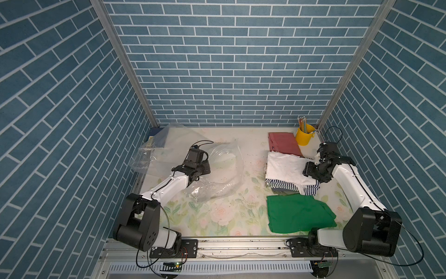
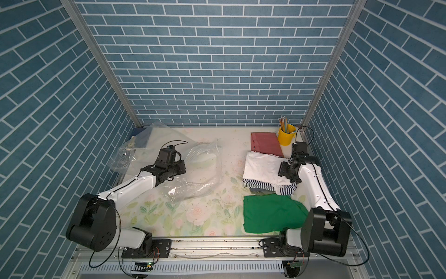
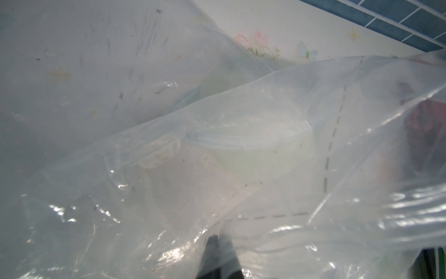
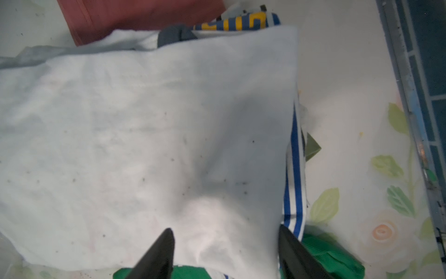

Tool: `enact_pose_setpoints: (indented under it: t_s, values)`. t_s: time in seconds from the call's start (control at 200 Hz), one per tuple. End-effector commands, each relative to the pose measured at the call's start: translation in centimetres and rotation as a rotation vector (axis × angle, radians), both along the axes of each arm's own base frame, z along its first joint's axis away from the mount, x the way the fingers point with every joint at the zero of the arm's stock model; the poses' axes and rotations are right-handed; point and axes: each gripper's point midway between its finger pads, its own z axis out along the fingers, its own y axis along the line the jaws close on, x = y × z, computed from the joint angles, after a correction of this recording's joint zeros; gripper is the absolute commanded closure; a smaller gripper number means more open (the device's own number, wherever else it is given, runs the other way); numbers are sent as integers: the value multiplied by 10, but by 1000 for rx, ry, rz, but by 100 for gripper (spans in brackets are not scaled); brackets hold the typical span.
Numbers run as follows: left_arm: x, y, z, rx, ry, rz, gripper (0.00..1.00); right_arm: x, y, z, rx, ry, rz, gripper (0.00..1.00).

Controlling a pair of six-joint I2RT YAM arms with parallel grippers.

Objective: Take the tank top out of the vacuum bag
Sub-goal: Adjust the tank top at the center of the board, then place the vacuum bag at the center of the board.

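- Two arms work here, each with one claw. The left claw (image 3: 215,244) is clenched on the film of a clear plastic vacuum bag (image 1: 224,166). The right claw (image 4: 225,228) is released, its two dark fingers spread just above the white folded tank top (image 1: 284,166).
- The one tank top is out of the bag. It lies topmost on a small pile on the right side of the floral-printed table (image 1: 217,217), well apart from the plastic.
- Under it lies one blue-and-white striped garment (image 1: 290,189).
- A grey layer (image 1: 282,192) shows only as a sliver at the pile's near edge.
- In the right wrist view a blue-and-yellow patterned piece (image 4: 237,21) peeks out beyond the white cloth, too little of it to identify.
- Two more cloths flank the pile: one maroon folded cloth (image 1: 284,143) just behind it and one green folded cloth (image 1: 296,215) just in front.
- Besides the bag by the left claw, a heap of crumpled clear plastic (image 1: 154,149) fills the back-left corner. How many sheets it holds cannot be told.
- The left wrist view is veiled by film. The claw's fingertips are blurred behind it, and faint table print, a dark red shape and a pale rounded shape (image 3: 253,149) show through, the shapes not identifiable.
- One yellow round cup (image 1: 304,139) in the back-right corner holds a bunch of upright pencils (image 1: 302,123), packed too closely to count.
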Motion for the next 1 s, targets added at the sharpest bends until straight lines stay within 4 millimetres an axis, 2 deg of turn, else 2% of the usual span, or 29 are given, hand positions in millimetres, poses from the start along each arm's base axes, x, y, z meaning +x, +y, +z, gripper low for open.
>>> enact_pose_setpoints:
  t_s: [0.0,0.065,0.135,0.225,0.275,0.355,0.45,0.505,0.575,0.625,0.69,0.745,0.805,0.91,0.995]
  values:
    - [5,3,5,4,-6,6,100,18,-8,47,-44,-196,-19,17]
    - [6,0,7,-18,-10,4,100,24,-2,60,-23,-261,2,18]
    - [11,-6,9,-50,-16,1,100,32,14,66,34,-330,40,20]
    - [18,-18,14,-87,-15,-8,100,39,29,68,64,-403,53,22]
    - [22,-26,17,-96,-21,-16,100,42,45,66,114,-439,88,23]
    - [30,-38,20,-104,-39,-31,99,44,63,49,178,-461,103,24]
    - [39,-52,16,-122,-38,-52,96,41,77,17,244,-455,99,23]
    - [44,-59,16,-134,-43,-68,93,37,78,1,261,-443,84,24]
    - [48,-67,22,-147,-58,-84,87,33,74,-8,249,-443,69,24]
    - [49,-69,28,-155,-72,-91,80,32,71,-6,230,-451,64,23]
    - [49,-70,37,-161,-93,-97,64,32,67,3,197,-473,67,24]
    - [48,-70,46,-158,-117,-112,35,33,63,15,169,-506,67,23]
    - [45,-68,57,-146,-145,-128,19,35,62,31,160,-549,79,23]
    - [38,-57,82,-121,-229,-115,1,40,59,56,137,-625,86,24]
    - [30,-45,108,-99,-319,-102,0,44,66,70,153,-670,124,23]
